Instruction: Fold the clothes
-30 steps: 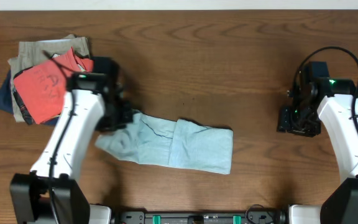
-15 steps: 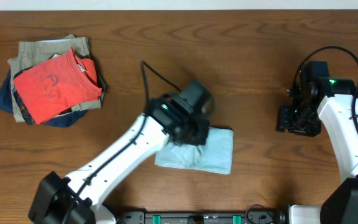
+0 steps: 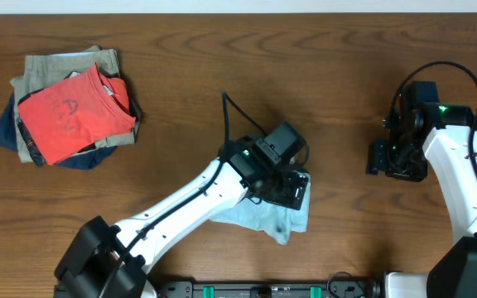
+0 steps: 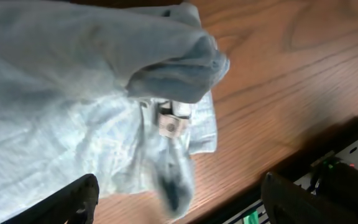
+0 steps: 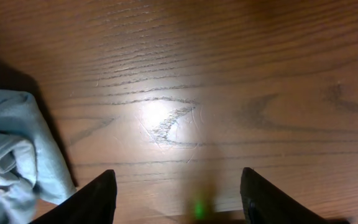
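The clothes point(image 3: 263, 218), one pale light-blue wrinkled garment, lie bunched at the table's centre front, doubled over on themselves. My left gripper point(image 3: 293, 187) hovers over their right end. In the left wrist view the left gripper point(image 4: 179, 200) is open, and the clothes point(image 4: 73, 112) fill the upper left. A blurred flap of the cloth point(image 4: 174, 182) hangs between the fingers point(image 4: 73, 200), gripped by neither. My right gripper point(image 3: 396, 162) is off to the right above bare wood. In its own view the right gripper point(image 5: 179, 199) is open and empty, and the clothes point(image 5: 11, 149) show at the left edge.
A pile of folded garments sits at the back left: a red-orange printed T-shirt point(image 3: 71, 112) on top of a khaki one point(image 3: 56, 68) and a navy one point(image 3: 5, 131). The table's front edge point(image 4: 272, 174) runs close to the clothes.
My left arm swept from the garment's left end across to its right end, carrying the cloth over itself, and then its jaws opened and let go. The right arm stayed where it was.
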Controlling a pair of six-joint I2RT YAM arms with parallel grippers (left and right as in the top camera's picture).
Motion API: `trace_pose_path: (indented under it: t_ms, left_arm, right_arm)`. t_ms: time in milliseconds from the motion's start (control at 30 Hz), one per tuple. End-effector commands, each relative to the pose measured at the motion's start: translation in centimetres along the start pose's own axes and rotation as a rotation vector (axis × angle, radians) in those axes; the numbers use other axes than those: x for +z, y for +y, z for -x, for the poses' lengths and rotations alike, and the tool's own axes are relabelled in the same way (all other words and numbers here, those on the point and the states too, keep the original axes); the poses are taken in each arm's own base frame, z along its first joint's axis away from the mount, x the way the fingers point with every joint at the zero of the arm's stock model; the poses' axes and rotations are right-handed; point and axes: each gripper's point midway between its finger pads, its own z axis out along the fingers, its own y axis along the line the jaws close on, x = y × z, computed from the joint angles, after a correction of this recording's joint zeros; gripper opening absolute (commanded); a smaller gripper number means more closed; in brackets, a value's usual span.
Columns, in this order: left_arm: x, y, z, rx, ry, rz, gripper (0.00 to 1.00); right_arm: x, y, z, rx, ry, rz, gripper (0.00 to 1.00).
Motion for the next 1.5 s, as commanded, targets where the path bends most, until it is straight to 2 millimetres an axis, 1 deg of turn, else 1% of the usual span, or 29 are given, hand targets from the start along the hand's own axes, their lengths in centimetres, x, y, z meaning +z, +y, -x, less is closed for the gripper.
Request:
trace_pose_path:
  t_ms: [0,67,100,133,233,267,300,367,400,500,633,767,800,833,867,933,967,1000,1067,1133,1200,1233,1267,1300,1333,1367,1400,1467]
  left_arm:
    - [-2.9,0.8,1.6,0.027,-0.078,-0.018,0.85]
    - [-4.1,2.1,2.2,-0.014,-0.103,-0.011,0.86]
    - [-4.7,2.9,2.4,-0.038,-0.111,-0.006,0.86]
    - [-5.2,3.9,2.6,-0.068,-0.118,0.002,0.86]
    - [-6.3,7.2,3.0,-0.163,-0.117,0.043,0.86]
    - [-6.5,8.4,3.0,-0.201,-0.112,0.055,0.88]
    - [-6.8,9.3,3.0,-0.231,-0.109,0.064,0.9]
    - [-7.2,11.0,3.0,-0.286,-0.109,0.077,0.91]
    - [-7.4,11.9,3.0,-0.315,-0.111,0.083,0.93]
    - [-8.0,13.8,3.2,-0.376,-0.122,0.093,0.95]
    - [-8.2,15.3,3.0,-0.425,-0.123,0.102,0.95]
    - [-8.2,15.6,2.7,-0.439,-0.114,0.108,0.95]
    - [-8.2,15.6,2.7,-0.439,-0.113,0.108,0.95]
    - [-8.2,15.6,2.7,-0.439,-0.114,0.108,0.95]
    - [-8.2,15.6,2.7,-0.439,-0.114,0.108,0.95]
    - [-8.2,15.7,2.7,-0.439,-0.114,0.108,0.95]
    - [-8.2,15.7,2.7,-0.439,-0.115,0.109,0.95]
    - [-8.2,15.7,2.7,-0.439,-0.114,0.109,0.95]
    - [-8.2,15.7,2.6,-0.441,-0.11,0.111,0.95]
    - [-8.2,15.7,2.4,-0.443,-0.103,0.112,0.95]
    - [-8.1,15.7,2.2,-0.445,-0.097,0.114,0.95]
    - [-8.1,15.7,2.2,-0.446,-0.095,0.114,0.95]
    - [-8.0,15.8,2.0,-0.447,-0.09,0.115,0.95]
    - [-7.8,15.9,1.8,-0.45,-0.084,0.117,0.96]
    - [-7.6,15.9,1.7,-0.452,-0.079,0.118,0.96]
    - [-7.4,16.0,1.4,-0.454,-0.07,0.121,0.99]
    - [-7.2,16.1,1.2,-0.457,-0.062,0.122,1.0]
    - [-6.8,16.3,0.9,-0.456,-0.049,0.126,0.98]
  right_arm:
    - [-0.4,-0.2,0.3,-0.008,-0.018,-0.002,0.64]
    - [-0.4,0.4,0.2,-0.028,-0.013,0.03,0.65]
    - [-0.4,1.3,0.0,-0.064,-0.008,0.08,0.66]
    - [-0.5,2.4,-0.1,-0.109,-0.004,0.149,0.65]
    - [-1.7,7.1,-1.0,-0.288,-0.009,0.42,0.65]
    - [-2.2,8.5,-1.4,-0.342,-0.012,0.495,0.65]
    - [-2.4,9.3,-1.8,-0.37,-0.009,0.521,0.64]
    - [-2.2,10.0,-2.3,-0.405,0.003,0.516,0.65]
    - [-2.0,10.5,-2.7,-0.431,0.011,0.514,0.66]
    - [-1.5,12.4,-3.6,-0.513,0.019,0.512,0.66]
    - [0.1,14.4,-4.5,-0.598,0.014,0.463,0.64]
    - [2.6,14.7,-4.5,-0.559,-0.008,0.352,0.62]
    - [3.2,15.0,-4.7,-0.562,-0.015,0.349,0.59]
    - [3.6,15.3,-4.7,-0.566,-0.022,0.35,0.54]
    - [4.0,15.6,-4.7,-0.566,-0.032,0.354,0.41]
    - [4.6,16.0,-4.2,-0.563,-0.069,0.363,0.06]
    - [4.9,16.0,-3.6,-0.543,-0.092,0.35,0.01]
    - [5.1,15.6,-2.8,-0.513,-0.121,0.314,0.01]
    - [5.3,14.1,-0.6,-0.429,-0.195,0.208,0.01]
    - [4.9,12.1,2.1,-0.324,-0.294,0.086,0.01]
    - [4.5,10.4,4.0,-0.234,-0.367,0.005,0.01]
    - [4.3,9.9,4.6,-0.202,-0.388,-0.01,0.02]
    - [4.2,9.8,5.0,-0.185,-0.399,-0.007,0.16]
    - [4.2,9.9,5.1,-0.179,-0.397,0.017,0.41]
    - [4.2,10.1,5.0,-0.179,-0.388,0.038,0.56]
    - [4.3,10.4,4.8,-0.182,-0.376,0.058,0.64]
    - [4.4,10.6,4.5,-0.185,-0.36,0.072,0.69]
    - [4.7,10.4,3.6,-0.189,-0.323,0.075,0.77]
